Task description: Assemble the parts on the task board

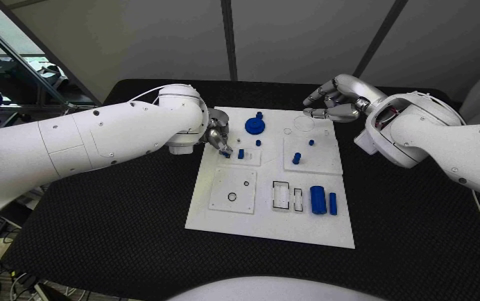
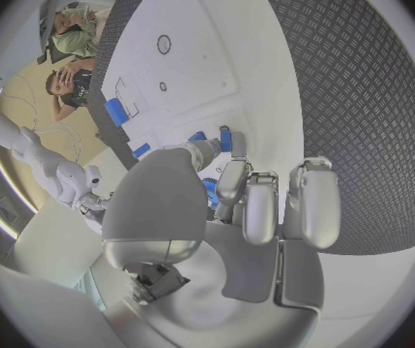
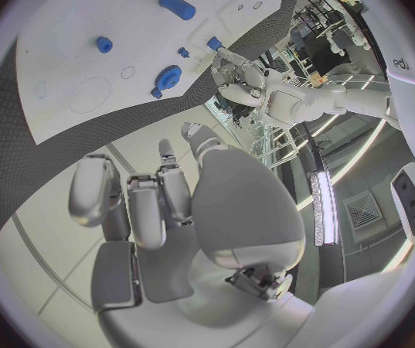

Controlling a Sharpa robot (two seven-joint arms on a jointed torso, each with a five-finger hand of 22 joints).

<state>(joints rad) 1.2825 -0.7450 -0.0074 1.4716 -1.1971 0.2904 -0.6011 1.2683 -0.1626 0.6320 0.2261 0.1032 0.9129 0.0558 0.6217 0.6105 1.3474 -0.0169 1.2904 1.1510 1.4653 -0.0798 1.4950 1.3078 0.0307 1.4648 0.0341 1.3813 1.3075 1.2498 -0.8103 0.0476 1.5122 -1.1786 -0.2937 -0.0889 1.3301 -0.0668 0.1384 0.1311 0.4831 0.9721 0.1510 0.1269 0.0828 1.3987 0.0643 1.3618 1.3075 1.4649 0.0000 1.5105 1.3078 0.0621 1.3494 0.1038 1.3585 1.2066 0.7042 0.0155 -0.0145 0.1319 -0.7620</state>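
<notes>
A white board (image 1: 235, 221) lies in the middle of a black table (image 1: 110, 231). On it stand or lie eight blue parts: a round knobbed one (image 1: 255, 125) at the far end, five small pegs, and two longer bars (image 1: 318, 200) near the front right corner. The left hand (image 1: 219, 139) reaches over the board's left edge, fingertips at one small peg (image 1: 241, 153); whether it grips is unclear. The right hand (image 1: 335, 104) hovers past the far right corner, fingers curled together, holding nothing.

task board (image 1: 225, 221) mid-table, parts (image 1: 318, 200) on it, hands at its far corners
</notes>
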